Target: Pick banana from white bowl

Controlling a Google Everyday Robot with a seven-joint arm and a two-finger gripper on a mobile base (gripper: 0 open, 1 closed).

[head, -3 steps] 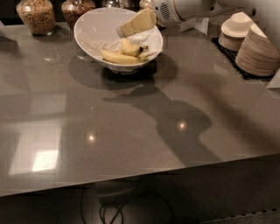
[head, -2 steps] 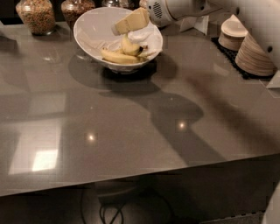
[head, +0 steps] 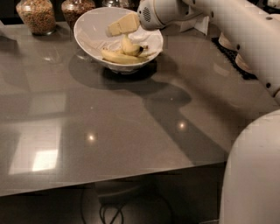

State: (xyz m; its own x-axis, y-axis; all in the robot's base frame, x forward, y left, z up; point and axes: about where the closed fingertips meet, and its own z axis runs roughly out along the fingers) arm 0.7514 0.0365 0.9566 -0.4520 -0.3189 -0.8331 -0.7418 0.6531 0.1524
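Note:
The white bowl (head: 89, 30) stands at the back of the grey table (head: 109, 122). Two yellow bananas lie in it. The stubby curved banana (head: 128, 45) with a dark-tipped stem leans on the longer slender banana (head: 120, 57) at the bowl's front right. My gripper (head: 122, 25) reaches in from the right on the white arm (head: 227, 22). It hangs inside the bowl's rim, just above the stubby banana's upper end. I cannot tell whether it touches the banana.
Two glass jars (head: 37, 15) (head: 76, 8) of grains stand behind the bowl at the back left. A dark mat (head: 232, 59) with pale stacked dishes lies at the back right, mostly behind the arm. My white body (head: 253, 175) fills the lower right corner. Cables (head: 109, 212) hang below the table's front edge.
The gripper has moved left and slightly down, from over the bowl's right rim to just above the stubby banana. The bowl and bananas have not visibly moved.

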